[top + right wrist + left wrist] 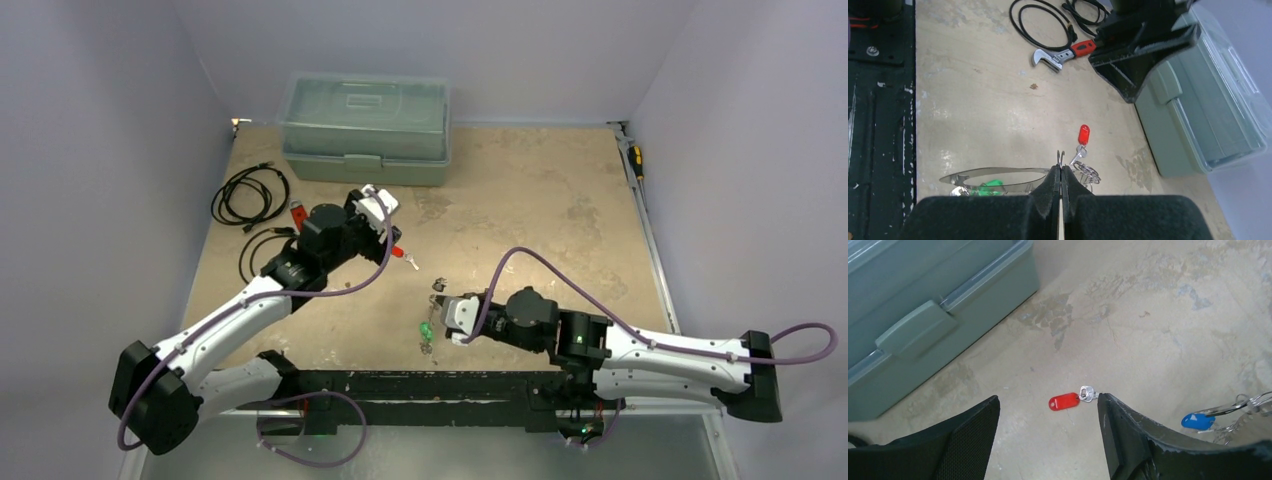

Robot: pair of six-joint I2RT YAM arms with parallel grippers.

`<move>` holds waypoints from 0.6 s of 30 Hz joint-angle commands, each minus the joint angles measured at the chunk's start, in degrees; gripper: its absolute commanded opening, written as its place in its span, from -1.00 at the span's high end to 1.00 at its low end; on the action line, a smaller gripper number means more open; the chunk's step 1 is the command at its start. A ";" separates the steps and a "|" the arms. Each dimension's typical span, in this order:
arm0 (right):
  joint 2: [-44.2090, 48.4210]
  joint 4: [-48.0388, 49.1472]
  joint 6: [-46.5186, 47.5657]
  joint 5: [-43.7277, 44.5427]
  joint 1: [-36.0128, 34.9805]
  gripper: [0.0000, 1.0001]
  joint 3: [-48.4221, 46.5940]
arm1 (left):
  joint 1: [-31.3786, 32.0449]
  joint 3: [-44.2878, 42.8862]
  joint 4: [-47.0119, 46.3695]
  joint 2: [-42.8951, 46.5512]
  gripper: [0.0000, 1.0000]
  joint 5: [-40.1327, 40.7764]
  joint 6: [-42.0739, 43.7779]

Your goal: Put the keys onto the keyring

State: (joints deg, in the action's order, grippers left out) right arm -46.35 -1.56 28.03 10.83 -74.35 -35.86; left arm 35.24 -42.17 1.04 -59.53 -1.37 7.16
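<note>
1. Right gripper [1061, 167] is nearest, its black fingers filling the bottom of the wrist view; they are pressed fully together, pinching a thin wire of the keyring [1008, 169]
2. From those fingertips the hoop stretches left, with the green key [990, 187] on it
3. Left gripper [1048, 399] has its 2 fingers spread wide and holds nothing; the red key [1064, 401] lies flat on the table [560, 200] between them, its silver end close to 1 finger
4. At the right edge of that view lies the blue key [1198, 421], near the red one
5. Along the far edge stands a lidded box [365, 125], its front wall near the left gripper
6. Cables [250, 195] and a wrench [1058, 56] crowd the left side
7. Bare table runs rightward to the right edge, where a screwdriver [635, 160] lies
</note>
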 commanded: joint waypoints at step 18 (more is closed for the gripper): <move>6.91 5.97 3.99 4.92 -8.28 1.00 2.02 | -3.87 -21.46 24.93 -36.87 -0.28 -27.63 39.63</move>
State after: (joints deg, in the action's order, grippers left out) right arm -41.43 1.58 32.16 14.09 -81.12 -32.10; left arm 31.62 -60.49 19.35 -92.44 -23.88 37.85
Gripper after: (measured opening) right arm 0.005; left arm 0.645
